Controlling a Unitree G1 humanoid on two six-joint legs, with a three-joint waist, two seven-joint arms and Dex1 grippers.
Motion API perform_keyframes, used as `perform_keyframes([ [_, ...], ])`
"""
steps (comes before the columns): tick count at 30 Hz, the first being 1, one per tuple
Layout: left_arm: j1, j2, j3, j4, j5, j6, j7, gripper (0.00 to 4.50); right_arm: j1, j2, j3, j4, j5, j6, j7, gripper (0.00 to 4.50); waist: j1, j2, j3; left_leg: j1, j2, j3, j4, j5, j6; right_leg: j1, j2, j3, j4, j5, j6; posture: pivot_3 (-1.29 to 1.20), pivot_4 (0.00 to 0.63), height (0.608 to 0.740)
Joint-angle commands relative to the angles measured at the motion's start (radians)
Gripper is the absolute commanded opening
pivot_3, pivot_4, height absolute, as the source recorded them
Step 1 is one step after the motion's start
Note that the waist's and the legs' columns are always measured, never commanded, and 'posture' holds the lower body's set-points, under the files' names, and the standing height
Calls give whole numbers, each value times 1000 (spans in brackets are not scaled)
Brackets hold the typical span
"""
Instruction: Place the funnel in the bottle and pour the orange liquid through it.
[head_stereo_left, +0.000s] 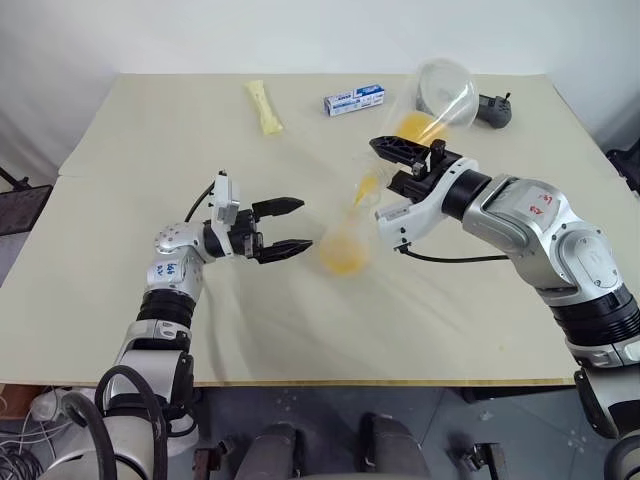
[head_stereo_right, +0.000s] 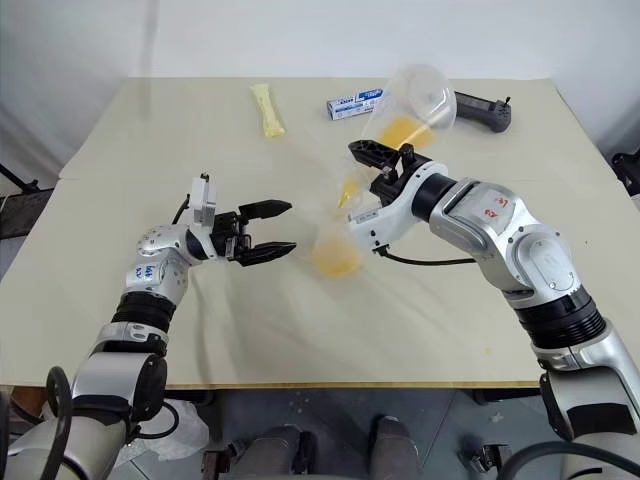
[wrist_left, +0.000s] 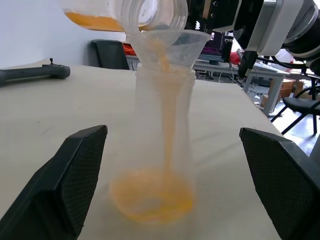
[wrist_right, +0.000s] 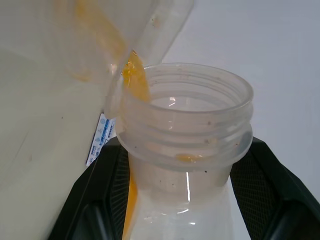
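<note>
Head views: left tool (head_stereo_left: 290, 228) level, jaws wide, just beside bottle (head_stereo_left: 345, 245) on bench (head_stereo_left: 150, 130); right tool (head_stereo_left: 400, 165) clamped on tilted second flask (head_stereo_left: 440, 100).
Left wrist: orange liquid (wrist_left: 165, 130) streaming through funnel (wrist_left: 172, 42), pooling below.
Right wrist: flask neck gripped.
Pour under way; next, steepen tilt gradually.

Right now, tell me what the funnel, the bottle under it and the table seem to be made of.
Funnel: clear, colourless, probably thin plastic; the orange stream shows through its wall.
Bottle: also clear and colourless, likely plastic, though glass can't be ruled out; slightly hazy walls, orange liquid visible inside.
Table: pale beige, matte and smooth, looks like laminate or painted board; no grain shows.
</note>
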Motion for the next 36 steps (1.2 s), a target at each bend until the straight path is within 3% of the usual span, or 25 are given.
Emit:
perform_keyframes([
  [1, -29, 0, 14, -3, 5, -18, -3, 4500, -39, -21, -47, -19, -11, -17, -26, 2430, 0, 0, 0, 0, 0, 0, 0, 0, 0, 0, 0, 0, 0, 0, 0, 0, 150, 740],
  [36, -48, -5, 15, 29, 6, -32, -13, 4500, -83, -31, -43, 11, -47, -84, -56, 2430, 0, 0, 0, 0, 0, 0, 0, 0, 0, 0, 0, 0, 0, 0, 0, 0, 150, 740],
])
